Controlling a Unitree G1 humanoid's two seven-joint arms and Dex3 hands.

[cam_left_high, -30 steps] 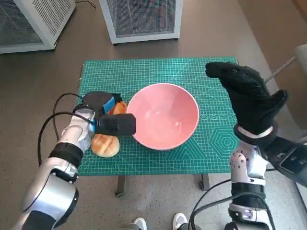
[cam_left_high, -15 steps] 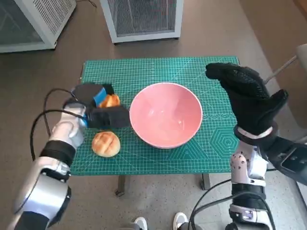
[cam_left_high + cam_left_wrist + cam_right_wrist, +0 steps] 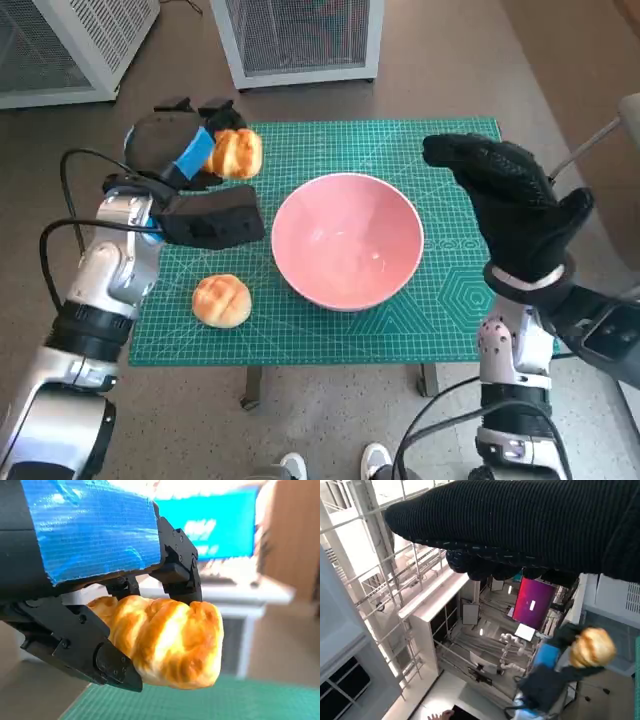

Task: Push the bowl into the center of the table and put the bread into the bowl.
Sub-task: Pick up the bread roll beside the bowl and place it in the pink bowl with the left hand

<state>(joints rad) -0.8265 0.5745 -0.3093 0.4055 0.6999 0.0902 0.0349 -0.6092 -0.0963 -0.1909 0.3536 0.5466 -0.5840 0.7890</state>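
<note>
A pink bowl (image 3: 346, 240) stands near the middle of the green cutting mat (image 3: 440, 310). My left hand (image 3: 185, 152) is raised above the mat's far left corner and grips a golden bread roll (image 3: 236, 153); up close the roll (image 3: 165, 641) sits between the black fingers (image 3: 100, 655). A second round bun (image 3: 221, 300) lies on the mat near the front left. My right hand (image 3: 510, 205), in its black glove, hovers open above the mat's right side, holding nothing. The right wrist view shows the held roll (image 3: 592, 647) far off.
White mesh cabinets (image 3: 295, 35) stand on the floor behind the table. A person's shoes (image 3: 330, 465) show at the table's front edge. A metal rod (image 3: 590, 140) reaches in at the right.
My left hand has lifted the bread roll off the mat and carried it up toward the far left corner. The second bun now lies uncovered. The right hand has barely moved.
</note>
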